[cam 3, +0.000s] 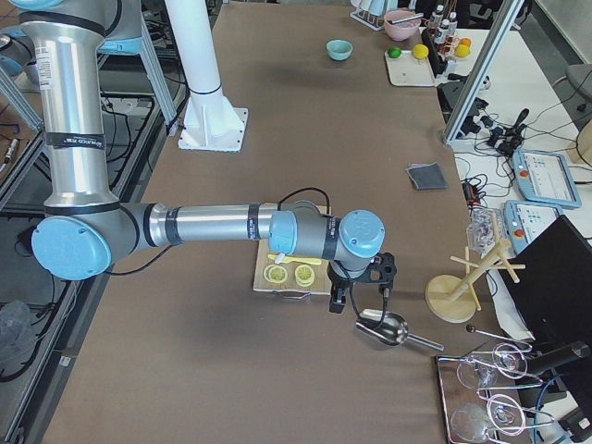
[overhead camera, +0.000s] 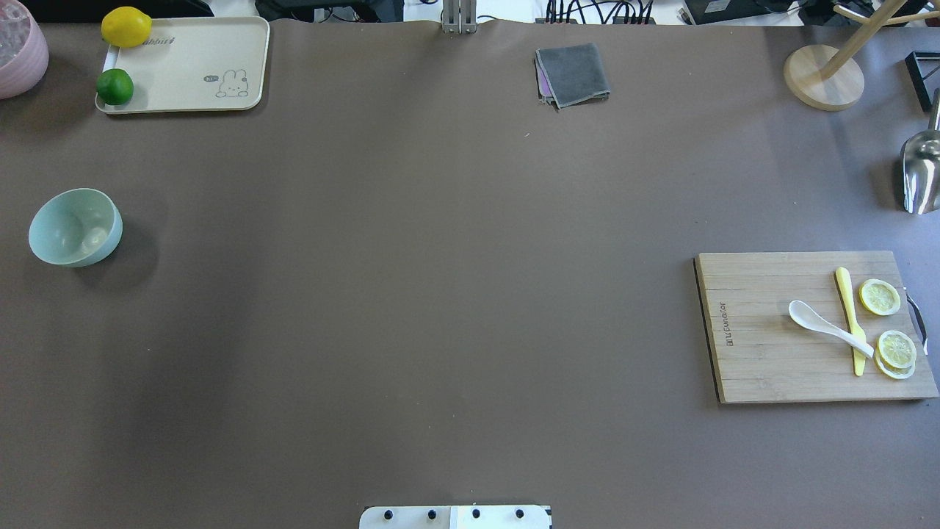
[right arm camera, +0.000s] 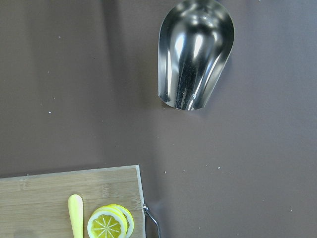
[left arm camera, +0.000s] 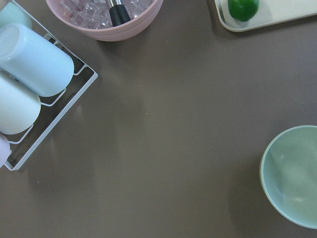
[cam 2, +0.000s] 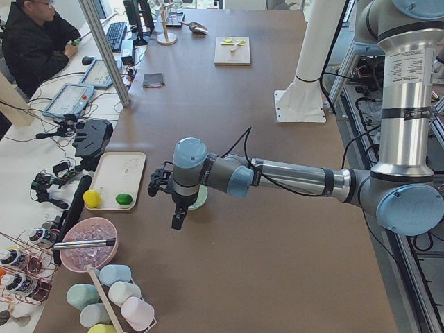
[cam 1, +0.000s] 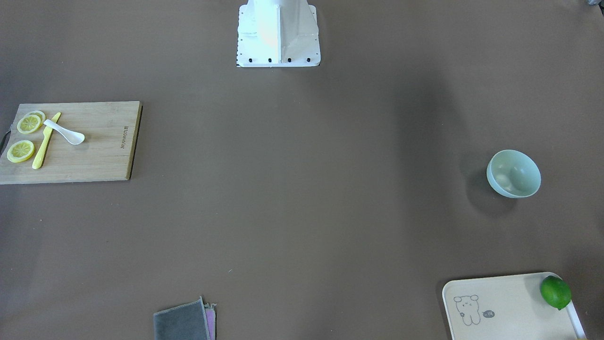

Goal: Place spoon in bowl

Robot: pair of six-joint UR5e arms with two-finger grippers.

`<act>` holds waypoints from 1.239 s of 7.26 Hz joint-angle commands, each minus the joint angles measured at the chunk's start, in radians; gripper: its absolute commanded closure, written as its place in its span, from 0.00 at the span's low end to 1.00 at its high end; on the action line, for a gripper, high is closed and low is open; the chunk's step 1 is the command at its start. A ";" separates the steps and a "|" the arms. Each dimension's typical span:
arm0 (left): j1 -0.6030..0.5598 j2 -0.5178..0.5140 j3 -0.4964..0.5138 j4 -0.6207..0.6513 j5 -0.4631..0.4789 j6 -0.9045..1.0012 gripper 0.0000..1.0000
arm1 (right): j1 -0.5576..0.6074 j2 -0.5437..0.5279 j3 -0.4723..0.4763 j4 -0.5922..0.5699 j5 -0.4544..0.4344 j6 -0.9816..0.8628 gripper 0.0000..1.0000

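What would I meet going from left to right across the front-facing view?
First the board → cloth → robot base → bowl → lime.

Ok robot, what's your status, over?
Left gripper, right gripper: raised, open. Spoon on cutting board, handle crossing yellow knife. Bowl empty.

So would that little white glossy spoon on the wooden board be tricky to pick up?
Probably a bit. The small white glossy spoon looks smooth and shiny, so it may slip when gripped. It seems rigid and is unlikely to bend. Its handle lies across the slim yellow plastic knife, so lifting or nudging it could shift that knife.
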 commanded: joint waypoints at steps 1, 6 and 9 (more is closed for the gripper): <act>0.000 0.000 0.001 -0.001 -0.001 0.000 0.02 | 0.000 0.000 0.000 0.000 0.000 0.000 0.00; 0.000 0.003 0.004 0.001 -0.003 0.002 0.02 | 0.000 0.002 0.000 0.001 -0.002 0.000 0.00; -0.001 0.012 0.015 -0.004 -0.003 0.006 0.02 | 0.000 -0.002 0.006 0.001 0.000 0.002 0.00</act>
